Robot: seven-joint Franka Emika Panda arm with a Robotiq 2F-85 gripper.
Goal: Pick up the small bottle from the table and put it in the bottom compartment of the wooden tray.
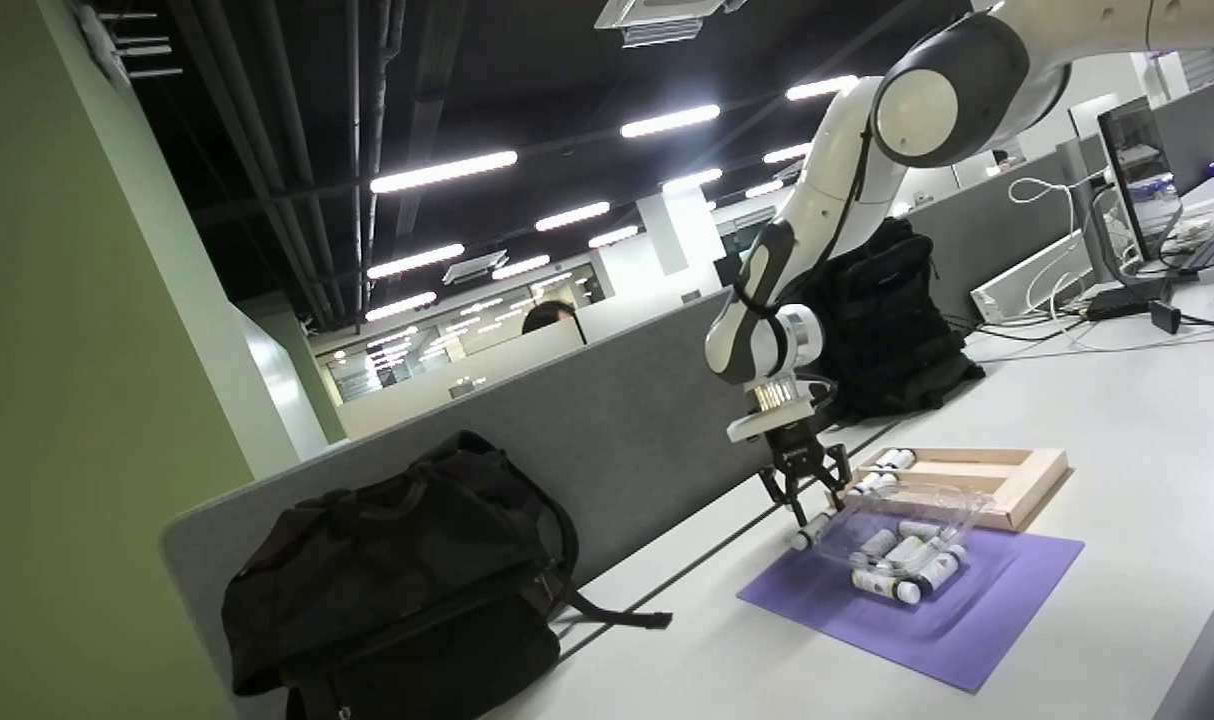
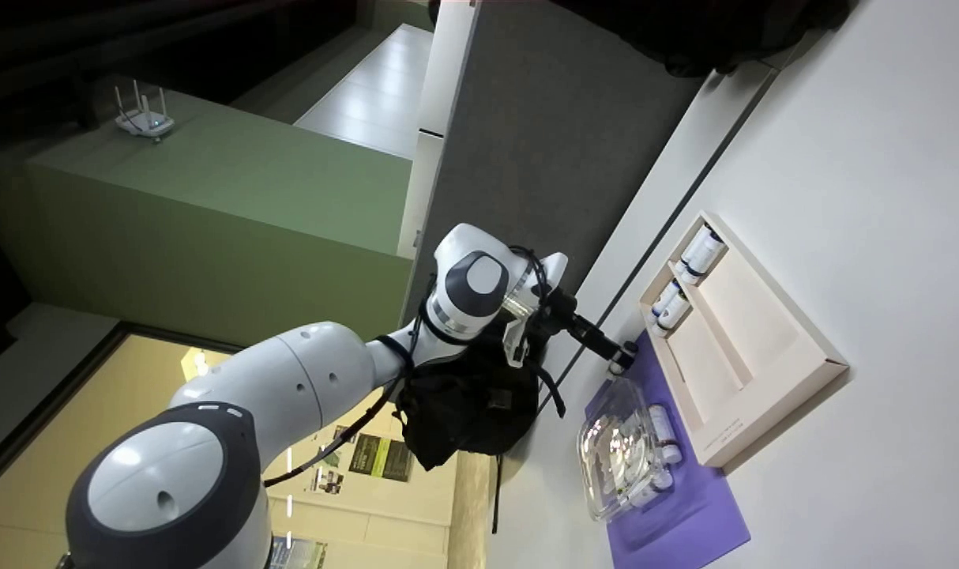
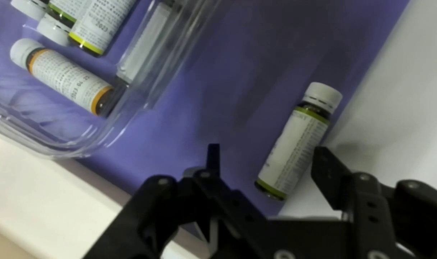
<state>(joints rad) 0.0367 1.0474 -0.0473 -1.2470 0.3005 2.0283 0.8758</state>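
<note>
1. In the wrist view the black two-fingered pincer point(image 3: 265, 153) is released, its tips well apart with nothing held.
2. Between those tips, as that view looks down, the small dark-glass bottle point(image 3: 297, 142) with white cap, white label and green bands lies on its side, nearer the finger point(image 3: 330, 176) on the view's right; whether they touch I cannot tell.
3. Its long axis slants from base at lower left to cap at upper right, crossing the closing line but not squarely; I judge a slight turn and sideways shift would seat it better.
4. It rests along the border of the flat purple mat point(image 3: 189, 118), beside the smooth grey-white counter point(image 3: 402, 136).
5. Further across the mat, a clear plastic tub point(image 3: 78, 147) shows more white-labelled bottles point(image 3: 67, 80).
6. Just beside the mat, the shallow light-tan wooden tray point(image 2: 772, 399) has one bottle in each long compartment point(image 2: 752, 316); which counts as bottom I cannot tell.
7. Beyond, in an exterior view, a black fabric backpack point(image 1: 882, 330) stands by the grey partition point(image 1: 657, 410).
</note>
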